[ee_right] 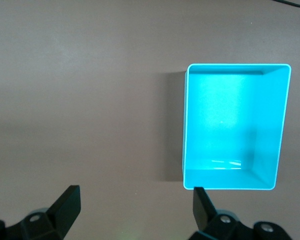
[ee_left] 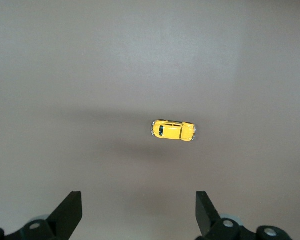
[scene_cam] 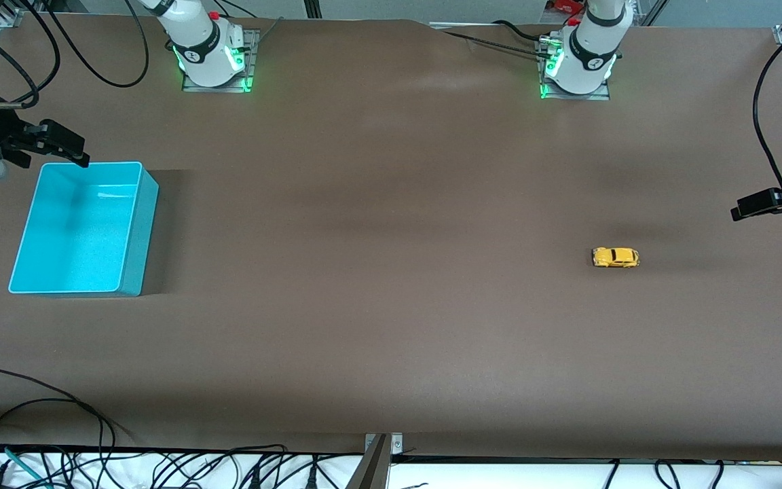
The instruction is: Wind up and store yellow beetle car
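Across the whole bench (scene_cam: 377, 285) I see one plain brown surface, with the two arm bases along its far edge and loose black cables (scene_cam: 38, 421) trailing over the near corner at the right arm's end.

I find the yellow beetle car (scene_cam: 615, 257) standing on its wheels on the open bench toward the left arm's end, well apart from the turquoise bin (scene_cam: 140, 224), which sits toward the right arm's end.

My left hand (scene_cam: 744, 210) hangs in the air at the bench's edge at the left arm's end. Its wrist view shows the car (ee_left: 173, 130) from above and both fingers (ee_left: 70, 210) spread wide, nothing between them.

My right hand (scene_cam: 65, 146) hovers just beside the bin's far corner. Its wrist view looks straight into the bin (ee_right: 230, 70), whose blue floor is bare, and its fingers (ee_right: 67, 205) are likewise spread wide, holding nothing.

Nothing stands between the car and the bin.
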Controlling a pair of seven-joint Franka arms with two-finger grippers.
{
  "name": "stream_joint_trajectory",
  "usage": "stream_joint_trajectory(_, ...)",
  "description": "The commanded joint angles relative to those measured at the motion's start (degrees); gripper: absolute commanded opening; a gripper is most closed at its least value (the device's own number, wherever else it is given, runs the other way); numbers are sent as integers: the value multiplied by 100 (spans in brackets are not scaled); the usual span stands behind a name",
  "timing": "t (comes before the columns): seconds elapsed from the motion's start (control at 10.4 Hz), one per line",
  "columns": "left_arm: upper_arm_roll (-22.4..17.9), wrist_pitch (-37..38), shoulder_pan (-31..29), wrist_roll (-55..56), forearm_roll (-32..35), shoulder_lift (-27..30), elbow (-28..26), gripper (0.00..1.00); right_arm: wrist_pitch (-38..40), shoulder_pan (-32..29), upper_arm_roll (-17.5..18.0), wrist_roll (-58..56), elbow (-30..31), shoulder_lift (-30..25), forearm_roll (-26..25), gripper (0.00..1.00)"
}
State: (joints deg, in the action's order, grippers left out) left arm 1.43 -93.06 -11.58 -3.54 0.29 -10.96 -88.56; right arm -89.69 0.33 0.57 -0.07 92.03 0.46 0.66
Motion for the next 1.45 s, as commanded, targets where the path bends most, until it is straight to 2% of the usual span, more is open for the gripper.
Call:
stream_joint_trajectory(0.0, 24, 25, -28, -24, -73, 7, 40, 100, -13, -68, -4, 138, -79, 6, 154, 100)
stream_joint_trajectory(1.35, 15, 16, -46, 38, -73, -46, 14, 100, 75, -68, 5, 157, -79, -29, 154, 100)
